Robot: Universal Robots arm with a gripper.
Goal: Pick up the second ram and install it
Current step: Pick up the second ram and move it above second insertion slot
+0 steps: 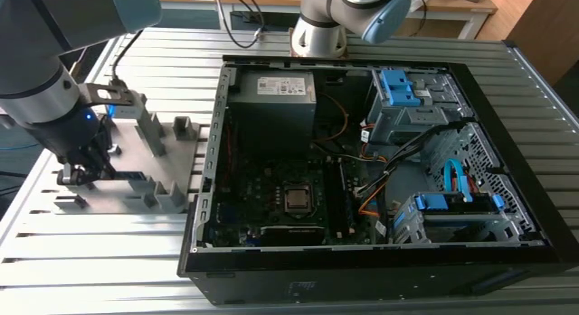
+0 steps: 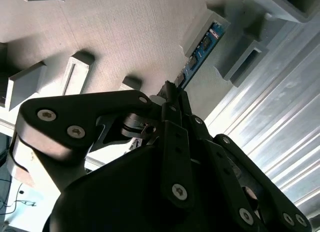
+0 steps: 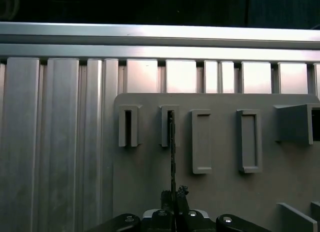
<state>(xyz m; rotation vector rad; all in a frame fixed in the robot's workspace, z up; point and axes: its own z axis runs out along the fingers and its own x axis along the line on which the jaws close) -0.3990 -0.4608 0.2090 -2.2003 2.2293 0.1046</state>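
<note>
The second ram [image 2: 201, 48] is a thin blue-green stick with black chips, lying on edge in the slotted grey blocks of the fixture plate [image 1: 172, 159]. In the first wrist view the ram [image 3: 172, 152] shows edge-on as a dark line running from a block slot to my fingers. My gripper [image 2: 171, 89] is shut on the near end of the stick, fingers pinching it from both sides. In the exterior view the gripper [image 1: 86, 174] stands low over the plate at the exterior view's left, with a blue bit of the ram [image 1: 129, 174] beside it.
An open computer case [image 1: 206, 213] lies to the exterior view's right of the plate, its motherboard [image 1: 281, 193] and cables exposed. A second arm's base [image 1: 318, 32] stands behind the case. Upright grey blocks [image 1: 149, 129] rise from the plate on the slatted aluminium table [image 1: 81, 254].
</note>
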